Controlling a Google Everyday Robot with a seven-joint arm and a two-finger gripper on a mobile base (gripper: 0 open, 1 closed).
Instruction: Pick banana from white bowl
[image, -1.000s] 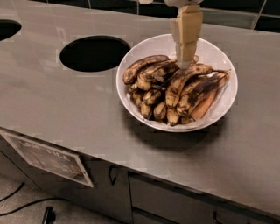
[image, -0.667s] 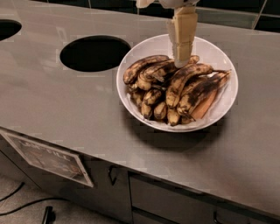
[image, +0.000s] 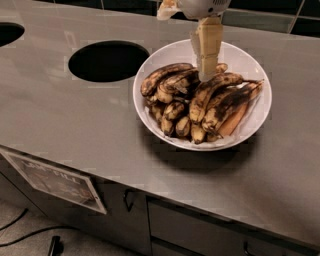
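Grey counter (image: 75, 125) | pincer (image: 207, 75) over banana (image: 202, 97) in white bowl (image: 250, 60) | cabinet sign (image: 55, 181) illegible

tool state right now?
Tool: pointing down over the white bowl, tip above the bananas; open and holding nothing.

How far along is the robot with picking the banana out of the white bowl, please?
Done: nothing yet; the cream gripper hangs over the wide glossy white bowl, its tip above the long, brown-blotched yellow banana atop the pile. In hand: the approach, still coming down with the jaws open. Left: grasping the banana and lifting it clear; it lies in the bowl among the others.
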